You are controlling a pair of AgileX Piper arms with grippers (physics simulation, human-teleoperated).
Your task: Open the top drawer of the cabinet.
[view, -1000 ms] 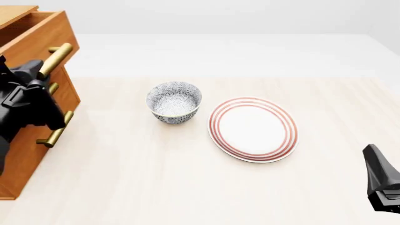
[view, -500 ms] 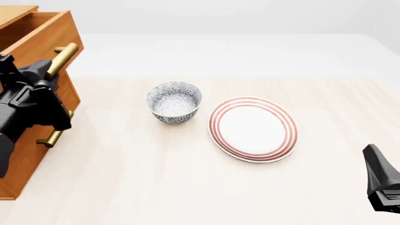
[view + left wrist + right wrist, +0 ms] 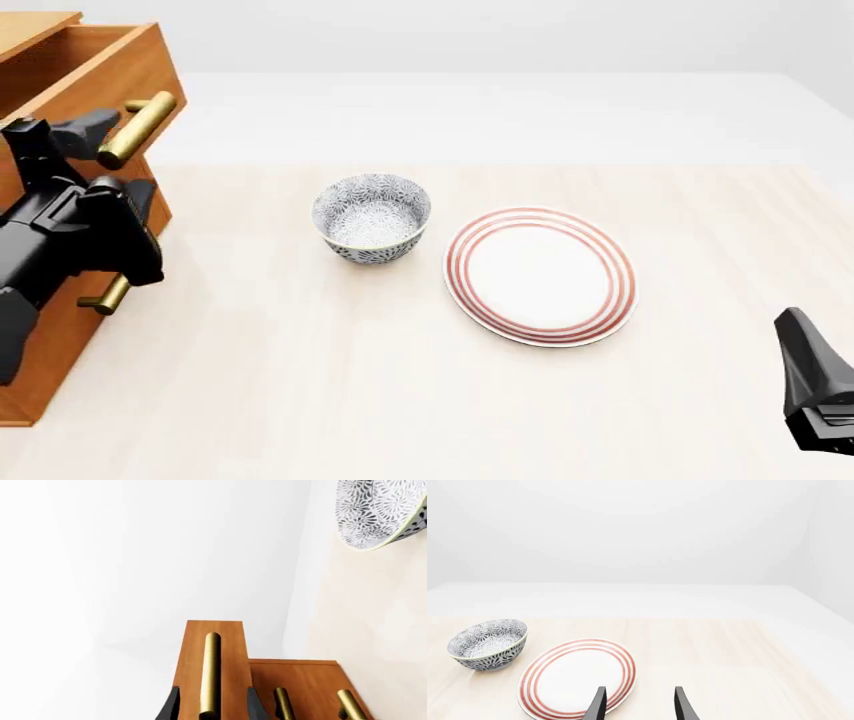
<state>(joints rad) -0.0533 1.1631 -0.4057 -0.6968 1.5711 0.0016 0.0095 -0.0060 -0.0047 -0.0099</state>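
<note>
The cabinet (image 3: 54,330) stands at the table's left edge. Its top drawer (image 3: 94,70) is pulled partly out, past the two lower drawers. My left gripper (image 3: 107,148) is at the drawer's brass bar handle (image 3: 139,126). In the left wrist view the handle (image 3: 211,675) runs between the two fingers (image 3: 172,707) with a gap on each side, so the left gripper (image 3: 212,709) is open around the bar. My right gripper (image 3: 639,705) is open and empty at the table's near right, and its black body (image 3: 814,385) shows in the front view.
A patterned bowl (image 3: 372,217) and a red-ringed white plate (image 3: 539,275) sit mid-table, to the right of the cabinet. The two lower drawers' brass handles (image 3: 283,705) sit below the top one; the lowest shows in the front view (image 3: 110,292).
The top drawer and its handle have come out a little further to the right. The left arm has moved right with it. The right arm has not moved.
</note>
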